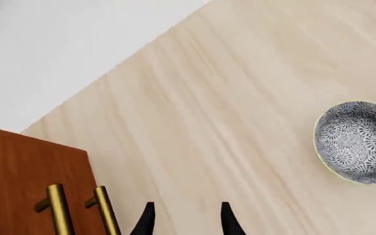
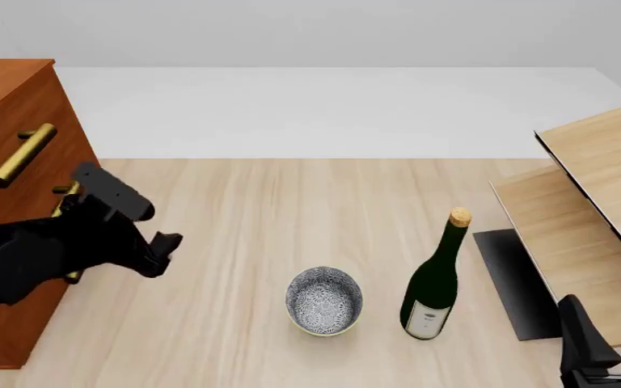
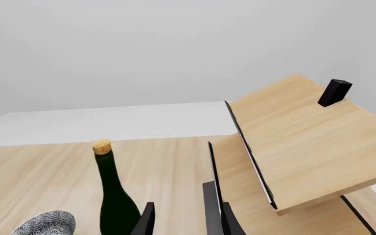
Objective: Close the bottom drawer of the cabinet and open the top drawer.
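Where table meets left edge of front view, one cabinet [image 2: 14, 105] stands; one brass handle [image 2: 16, 153] clear, two more partly hidden by arm. Left gripper [image 2: 165, 246] just beside cabinet front, fingers parted, grasping nothing. One patterned bowl [image 2: 325, 300], one wine bottle [image 2: 436, 283] mid-table. Right gripper [image 2: 610, 327] near corner, released. Two pale boards [image 2: 601, 170] at right.

Bright, even, shadowless light; sharp, undistorted renders.
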### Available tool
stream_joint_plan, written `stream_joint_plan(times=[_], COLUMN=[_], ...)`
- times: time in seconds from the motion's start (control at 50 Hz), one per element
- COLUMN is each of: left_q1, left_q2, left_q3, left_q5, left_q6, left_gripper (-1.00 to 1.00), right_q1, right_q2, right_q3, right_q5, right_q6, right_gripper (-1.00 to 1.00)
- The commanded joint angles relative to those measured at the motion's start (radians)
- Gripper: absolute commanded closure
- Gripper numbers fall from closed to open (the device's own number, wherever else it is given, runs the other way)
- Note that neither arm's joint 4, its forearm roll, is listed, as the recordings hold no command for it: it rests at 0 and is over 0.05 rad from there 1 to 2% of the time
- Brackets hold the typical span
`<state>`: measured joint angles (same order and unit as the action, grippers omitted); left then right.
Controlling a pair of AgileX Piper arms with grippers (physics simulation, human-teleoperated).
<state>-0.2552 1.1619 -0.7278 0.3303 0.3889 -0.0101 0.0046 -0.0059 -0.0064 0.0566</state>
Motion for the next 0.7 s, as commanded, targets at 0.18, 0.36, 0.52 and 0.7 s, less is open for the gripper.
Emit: stream_joint_plan(times=[0.18, 0.36, 0.52, 0.7], left_q1=[-0.038, -0.094, -0.118, -0.057], left_q2=[-0.197, -0.197, -0.201, -0.215], left_q3=[0.161, 0.137, 0.134, 0.216], left_q5=[-0.329, -0.356, -0.41, -0.605], left_q6=[0.464, 0.54, 0.639, 0.85], left_gripper=[-1.0, -1.0, -1.0, -1.0], right_q1=[0.0, 0.001, 0.001, 0.002], right_q2=[0.013, 0.006, 0.0, 0.003], right_q3=[0.0, 0.0, 0.0, 0.001], right_q5=[-0.013, -0.006, 0.001, -0.002], right_q6=[0.0, -0.001, -0.001, 0.0], right_gripper=[-1.0, -1.0, -1.0, -1.0])
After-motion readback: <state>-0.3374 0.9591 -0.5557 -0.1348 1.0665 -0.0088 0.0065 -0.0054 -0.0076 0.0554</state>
